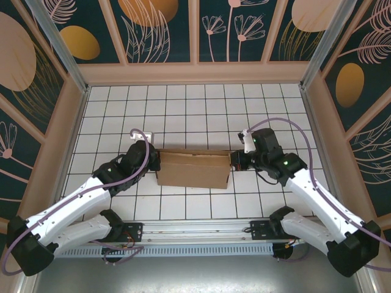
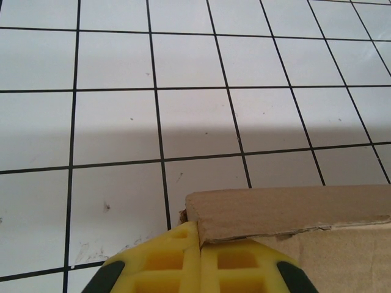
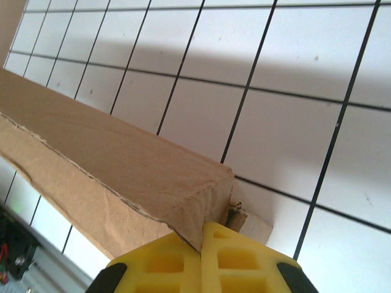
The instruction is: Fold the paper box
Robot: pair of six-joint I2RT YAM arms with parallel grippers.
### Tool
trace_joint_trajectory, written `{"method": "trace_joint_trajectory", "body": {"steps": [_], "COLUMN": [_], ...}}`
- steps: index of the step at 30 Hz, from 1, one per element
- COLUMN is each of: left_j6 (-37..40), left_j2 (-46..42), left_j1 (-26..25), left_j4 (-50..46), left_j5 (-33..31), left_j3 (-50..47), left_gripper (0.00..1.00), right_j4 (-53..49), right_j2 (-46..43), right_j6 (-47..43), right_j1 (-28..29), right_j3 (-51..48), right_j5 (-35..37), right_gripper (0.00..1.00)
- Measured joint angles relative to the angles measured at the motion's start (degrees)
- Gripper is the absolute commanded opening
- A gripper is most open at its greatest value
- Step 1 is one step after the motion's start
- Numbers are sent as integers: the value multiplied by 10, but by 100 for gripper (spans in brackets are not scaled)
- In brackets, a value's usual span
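Tiles of white with a black grid covered the table (image 1: 183,110), which was boxed in by dark walls (image 1: 159,30) painted with orange discs and pale leaves. A metal rail (image 1: 195,235) ran along the near edge. The paper box (image 1: 193,169) stood upright and brown at the table's middle. The left arm reached in from the near left, and the left gripper (image 1: 151,160) met the box's left end, its yellow fingers (image 2: 165,262) pressed together. The right gripper (image 1: 235,160) met the right end, likewise clenched, with a box corner at its fingers (image 3: 238,262).
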Motion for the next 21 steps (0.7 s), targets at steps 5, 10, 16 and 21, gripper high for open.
{"method": "trace_joint_trajectory", "body": {"steps": [5,10,16,21], "left_j6": [-2,-4,-6,-6], "left_j2": [-7,-12,-32,-36], "left_j1": [0,0,0,0], "left_j4": [2,2,8,9], "left_j5": [2,0,-2,-3], "left_j3": [-6,-10,-25,-28], "left_gripper": [0,0,0,0], "right_j4": [43,56,82,100], "right_j2": [-30,-33,-80,-118], "right_j6": [36,49,30,2], "right_j1": [27,63,132,136], "right_j3": [-32,-39,-76,-82], "right_j5": [37,87,162,186], "right_gripper": [0,5,31,44]}}
